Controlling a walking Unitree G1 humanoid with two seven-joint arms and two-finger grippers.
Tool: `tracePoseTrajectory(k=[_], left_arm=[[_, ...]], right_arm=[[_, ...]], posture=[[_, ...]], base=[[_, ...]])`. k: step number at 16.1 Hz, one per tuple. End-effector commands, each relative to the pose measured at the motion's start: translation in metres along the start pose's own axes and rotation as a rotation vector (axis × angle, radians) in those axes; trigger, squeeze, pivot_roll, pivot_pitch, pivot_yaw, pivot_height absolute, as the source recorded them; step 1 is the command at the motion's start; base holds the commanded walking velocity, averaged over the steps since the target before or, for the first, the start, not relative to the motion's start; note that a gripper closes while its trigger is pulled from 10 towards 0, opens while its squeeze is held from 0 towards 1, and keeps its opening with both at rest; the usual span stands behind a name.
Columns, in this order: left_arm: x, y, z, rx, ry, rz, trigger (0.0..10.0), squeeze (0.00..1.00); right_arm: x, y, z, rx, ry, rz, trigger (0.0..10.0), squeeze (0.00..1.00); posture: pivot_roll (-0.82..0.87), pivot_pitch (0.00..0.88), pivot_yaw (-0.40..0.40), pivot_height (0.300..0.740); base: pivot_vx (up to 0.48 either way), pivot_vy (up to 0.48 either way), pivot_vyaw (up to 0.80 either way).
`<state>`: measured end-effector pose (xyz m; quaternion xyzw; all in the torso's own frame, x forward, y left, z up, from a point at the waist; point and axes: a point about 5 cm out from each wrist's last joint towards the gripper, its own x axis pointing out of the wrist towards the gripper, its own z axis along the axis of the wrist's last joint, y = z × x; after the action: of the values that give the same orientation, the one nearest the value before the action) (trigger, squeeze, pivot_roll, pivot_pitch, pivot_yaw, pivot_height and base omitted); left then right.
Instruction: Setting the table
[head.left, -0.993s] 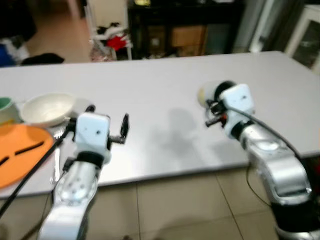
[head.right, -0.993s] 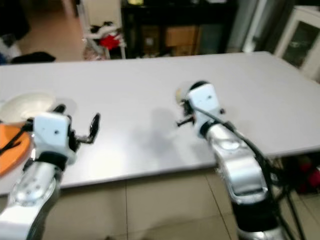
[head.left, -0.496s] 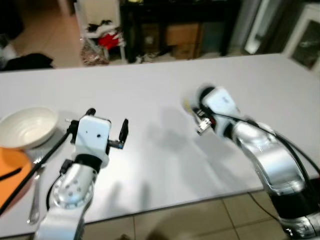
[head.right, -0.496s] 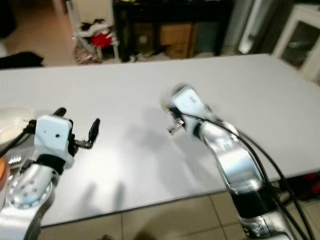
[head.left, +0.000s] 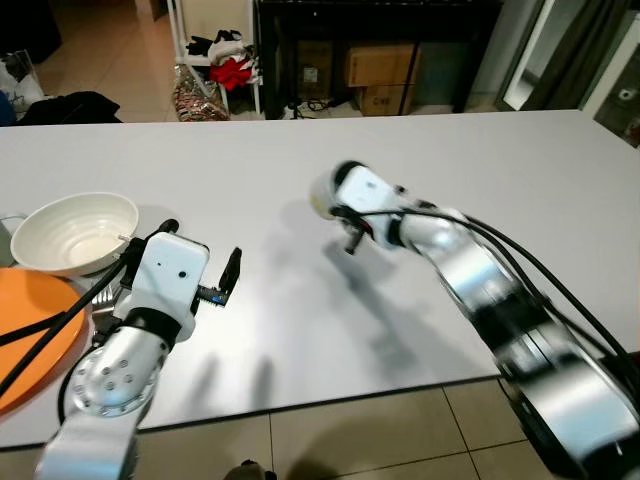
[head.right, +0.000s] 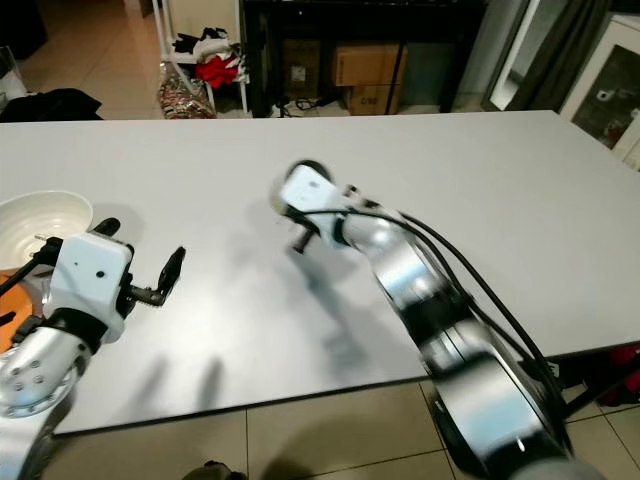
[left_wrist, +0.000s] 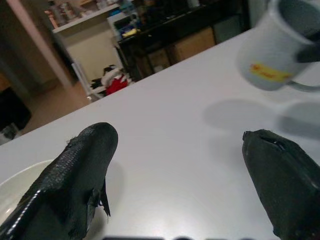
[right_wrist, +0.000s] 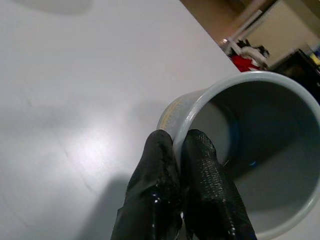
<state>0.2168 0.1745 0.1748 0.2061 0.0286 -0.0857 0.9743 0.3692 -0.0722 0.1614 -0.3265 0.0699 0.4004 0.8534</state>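
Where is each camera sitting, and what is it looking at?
Left eye view: on the head, looking down at the white table; both silver arms show, with the white bowl and orange plate by the left gripper.
Right eye view: the other head eye, same scene, with the right gripper out over the table.
Left wrist view: on the left wrist, looking along its two spread black fingers across the table.
Right wrist view: on the right wrist, its fingers pinching a mug's rim.
Shared: the grey mug shows in both wrist views.

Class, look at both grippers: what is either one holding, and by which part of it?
The right gripper holds a mug by its rim, one finger inside and one outside the wall. The left gripper is open and holds nothing.
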Motion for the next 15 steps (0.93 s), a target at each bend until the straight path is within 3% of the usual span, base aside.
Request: tracePoseTrajectory(k=[1, 5, 9, 15], left_arm=[[-0.004, 0.001, 0.002, 0.003, -0.001, -0.031, 10.0, 0.0], [-0.015, 0.005, 0.005, 0.036, 0.019, -0.111, 10.0, 0.0], [-0.029, -0.004, 0.01, 0.037, 0.039, -0.233, 10.0, 0.0], [-0.043, -0.014, 0.013, 0.045, 0.086, -0.379, 10.0, 0.0]], right_arm=[[0.003, -0.004, 0.001, -0.038, 0.016, 0.019, 10.0, 0.0], [0.011, -0.021, 0.012, -0.075, 0.058, 0.081, 10.0, 0.0], [0.014, -0.019, 0.02, -0.142, 0.082, 0.218, 10.0, 0.0], [0.017, -0.02, 0.028, -0.319, 0.175, 0.274, 10.0, 0.0]], posture=[[0.05, 0.004, -0.012, 0.74], [0.08, 0.051, -0.015, 0.74], [0.1, 0.102, -0.023, 0.74], [0.12, 0.161, -0.008, 0.74]], base=[[0.0, 0.0, 0.0], [0.0, 0.0, 0.0], [0.0, 0.0, 0.0], [0.0, 0.0, 0.0]])
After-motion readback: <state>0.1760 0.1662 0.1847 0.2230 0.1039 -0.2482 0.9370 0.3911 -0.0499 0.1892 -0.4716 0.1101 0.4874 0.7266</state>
